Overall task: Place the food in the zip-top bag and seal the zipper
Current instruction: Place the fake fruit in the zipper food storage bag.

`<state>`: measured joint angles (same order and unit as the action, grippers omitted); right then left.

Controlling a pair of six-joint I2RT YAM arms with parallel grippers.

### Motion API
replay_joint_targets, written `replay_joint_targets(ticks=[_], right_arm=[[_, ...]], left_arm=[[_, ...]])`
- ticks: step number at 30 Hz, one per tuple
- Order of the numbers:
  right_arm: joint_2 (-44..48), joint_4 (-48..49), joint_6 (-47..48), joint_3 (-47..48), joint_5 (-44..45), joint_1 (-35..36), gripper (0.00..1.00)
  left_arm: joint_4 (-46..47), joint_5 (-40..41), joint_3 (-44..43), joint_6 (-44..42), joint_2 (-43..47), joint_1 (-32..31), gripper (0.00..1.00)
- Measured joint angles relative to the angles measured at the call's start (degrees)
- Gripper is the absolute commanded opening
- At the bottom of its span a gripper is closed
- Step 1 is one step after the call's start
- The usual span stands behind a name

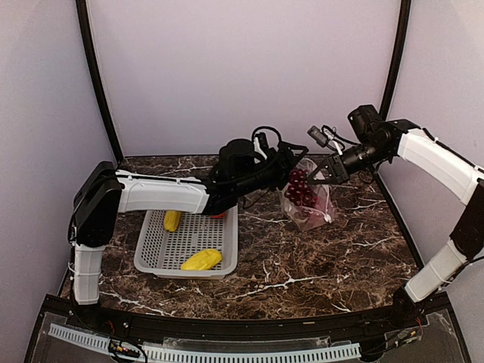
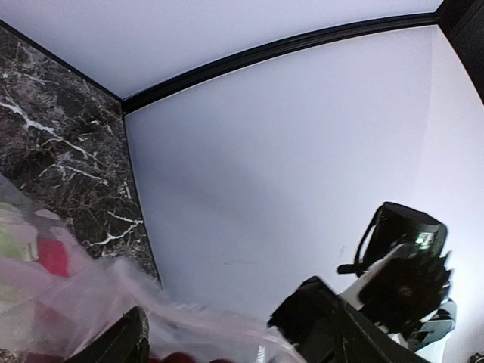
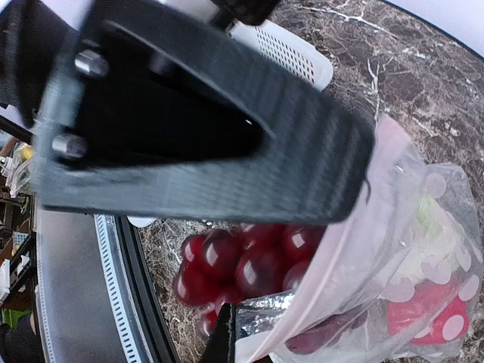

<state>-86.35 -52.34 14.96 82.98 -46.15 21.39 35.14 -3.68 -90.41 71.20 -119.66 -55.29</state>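
The zip-top bag [image 1: 314,212] stands on the dark marble table [image 1: 318,265], a bit to the right and toward the far side. The right gripper [image 1: 330,171] is clenched on the bag's top edge and holds the mouth up and open. Inside the bag I can see the white cauliflower [image 3: 435,242] and the red pepper [image 3: 423,318] down at the bottom. The dark red grape bunch [image 1: 300,187] is right at the mouth of the bag, partly in. The left gripper [image 1: 290,165] is just above the grapes with its fingers wide apart. It is not squeezing the grapes. So I think the job is about half done. Two yellow fruits [image 1: 202,259] lie in the grey mesh basket [image 1: 155,253] on the left, one near and one far. A small red or orange bit [image 1: 218,215] peeks out under the left arm at the basket's far edge, but I cannot tell what it is. Those need to go into the bag too. The zipper [image 3: 363,219] is not shut yet, so sealing it comes last.
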Motion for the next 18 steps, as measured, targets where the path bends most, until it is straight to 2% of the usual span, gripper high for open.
replay_joint_targets(ticks=[8,13,17,18], right_arm=[[-2.6,2.2,-3.4,1.0,3.7,-2.2,0.0],[-2.7,2.6,-3.9,1.2,7.4,-4.4,0.0],[-2.4,2.6,-4.4,1.2,7.6,-4.5,0.0],[-2.1,2.6,-4.5,1.2,7.6,-4.5,0.0]], left_arm=[[3.2,1.4,-3.3,3.2,-0.1,-3.0,0.84],[1.7,3.2,-1.0,-0.3,2.7,-4.7,0.84],[-4.1,6.9,2.9,-8.4,9.7,-4.8,0.76],[-5.1,7.9,4.1,-10.0,11.6,-4.8,0.65]])
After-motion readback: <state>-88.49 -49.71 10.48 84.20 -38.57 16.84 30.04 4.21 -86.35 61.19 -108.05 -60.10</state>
